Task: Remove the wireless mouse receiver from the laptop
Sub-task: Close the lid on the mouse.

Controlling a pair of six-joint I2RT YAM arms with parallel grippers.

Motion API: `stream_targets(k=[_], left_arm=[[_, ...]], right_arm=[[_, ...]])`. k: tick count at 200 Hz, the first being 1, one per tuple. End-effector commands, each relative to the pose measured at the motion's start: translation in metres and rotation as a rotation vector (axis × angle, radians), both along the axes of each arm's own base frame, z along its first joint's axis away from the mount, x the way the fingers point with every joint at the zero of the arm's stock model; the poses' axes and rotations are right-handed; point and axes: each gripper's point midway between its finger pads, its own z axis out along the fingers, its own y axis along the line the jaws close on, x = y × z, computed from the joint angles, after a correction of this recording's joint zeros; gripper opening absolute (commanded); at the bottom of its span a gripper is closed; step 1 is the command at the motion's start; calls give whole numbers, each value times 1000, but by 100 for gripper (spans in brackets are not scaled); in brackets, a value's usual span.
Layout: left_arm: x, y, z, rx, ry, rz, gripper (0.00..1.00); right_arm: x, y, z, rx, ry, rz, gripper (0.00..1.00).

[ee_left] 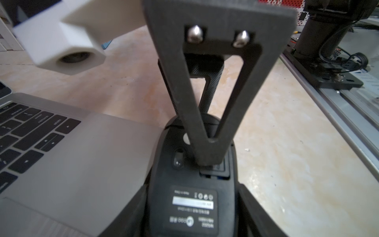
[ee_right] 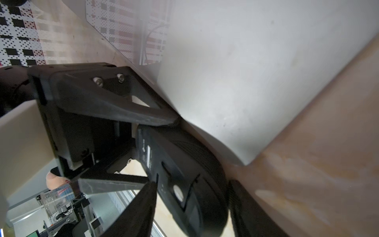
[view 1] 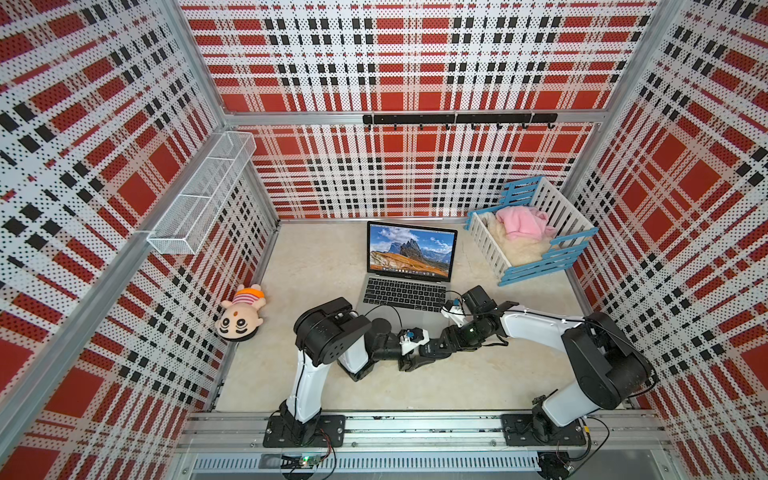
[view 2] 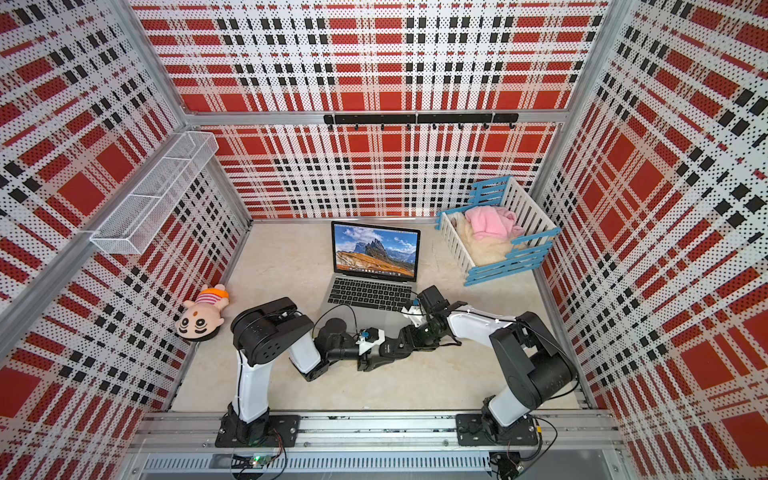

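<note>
Over the near part of the pale table, both arms bend inward and meet. The left gripper clamps a black mouse, its labelled underside showing, just beside the near right corner of the laptop. The right gripper straddles the mouse's free end with its jaws apart; whether they press it is unclear. The wireless mouse receiver is too small to pick out. The laptop stands open mid-table. A slatted crate sits far right.
</note>
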Motion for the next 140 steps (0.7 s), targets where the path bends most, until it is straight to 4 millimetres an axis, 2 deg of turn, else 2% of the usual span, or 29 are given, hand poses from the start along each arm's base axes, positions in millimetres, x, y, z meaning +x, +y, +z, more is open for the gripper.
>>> stream_targets(k=[1,28,62,113,140], left_arm=[[-13,17,-44,125,177,29,35],[-13,17,-44,127,177,29,35],[-12,17,-43,126,176,31,35],[-14,16,-44,131,173,26,35],[-14,16,-47,146,168,24,35]], right_arm=[[-3,-16,-13,-75,9,-23,66],[-2,-28,-13,-78,15,-55,66],[-5,-27,-8,-59,16,-56,61],[-9,-29,-16,-75,41,-52,46],[-10,-31,-21,-97,50,-52,46]])
